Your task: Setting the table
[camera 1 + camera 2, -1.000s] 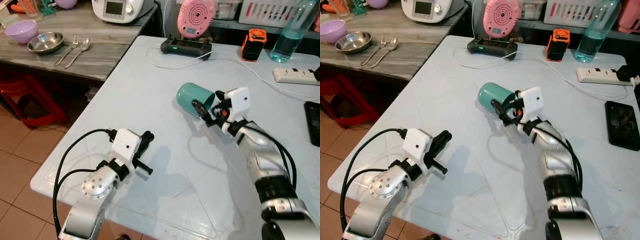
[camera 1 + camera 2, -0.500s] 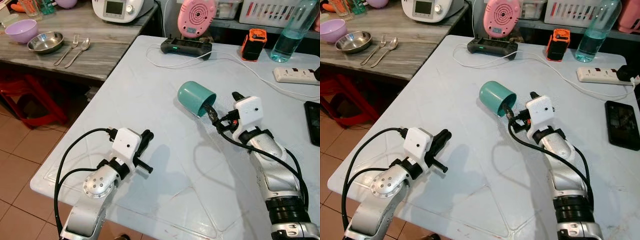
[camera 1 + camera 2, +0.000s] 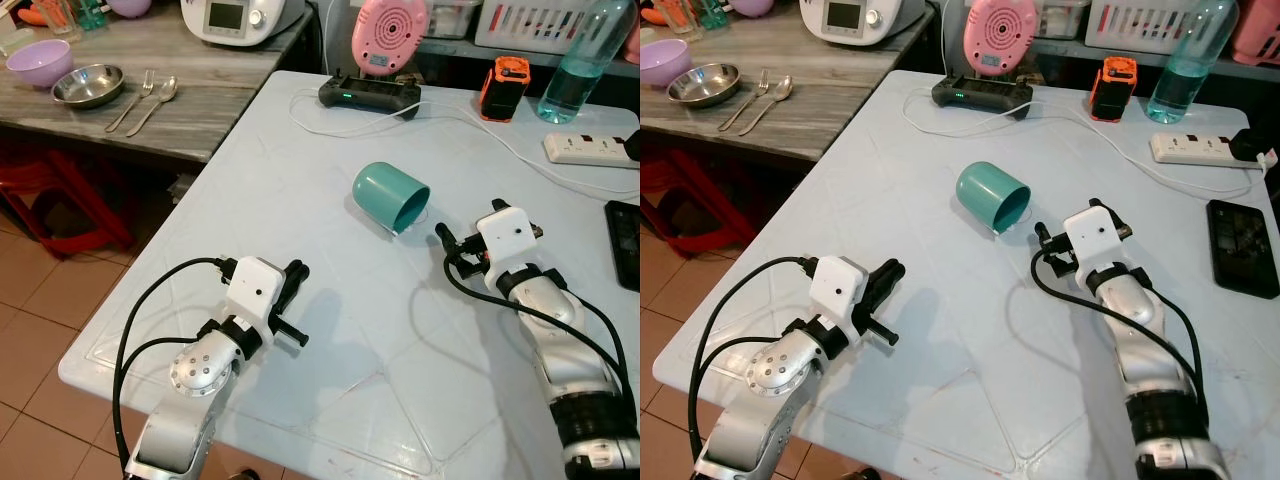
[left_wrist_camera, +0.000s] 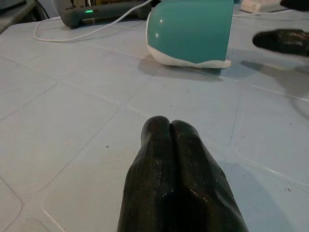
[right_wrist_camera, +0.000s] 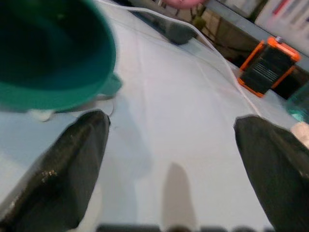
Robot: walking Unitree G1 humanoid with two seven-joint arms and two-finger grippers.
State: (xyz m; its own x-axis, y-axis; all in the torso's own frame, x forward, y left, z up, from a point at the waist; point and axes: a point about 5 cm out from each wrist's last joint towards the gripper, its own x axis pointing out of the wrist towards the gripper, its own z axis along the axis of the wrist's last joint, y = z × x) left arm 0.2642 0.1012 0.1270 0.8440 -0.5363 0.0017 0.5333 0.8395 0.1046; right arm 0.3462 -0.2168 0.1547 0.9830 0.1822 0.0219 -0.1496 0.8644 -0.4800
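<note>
So the teal cup (image 3: 389, 197) is lying on its side on the pale counter (image 3: 300, 200), roughly mid-counter, with its open mouth facing the right gripper (image 3: 1068, 236) and nothing holding it. That right gripper sits just beside the cup's mouth but clear of it, low over the counter, and its jaws are spread wide: in the right wrist view the two black fingers (image 5: 63, 169) stand far apart with bare counter between them and the cup's rim (image 5: 53, 53) just off to one side. The left gripper (image 3: 293, 300) is parked near the front edge of the counter, well apart from the cup, with its jaws pressed together on nothing; in the left wrist view the two fingers (image 4: 178, 183) are touching and pointing toward the cup. Along the far edge of the counter there's a black charging dock (image 3: 369, 93) with a green light and a pink round gadget (image 3: 389, 35) behind it, an orange and black device (image 3: 503, 86), a clear water bottle (image 3: 580, 60), a white power strip (image 3: 590, 150) and a white cable (image 3: 470, 125) running across. A black phone (image 3: 1243, 248) lies near the right edge. Off to the left is a separate wooden counter (image 3: 150, 110) with a purple bowl (image 3: 39, 63), a steel bowl (image 3: 88, 85), a fork (image 3: 131, 93) and a spoon (image 3: 155, 98).
</note>
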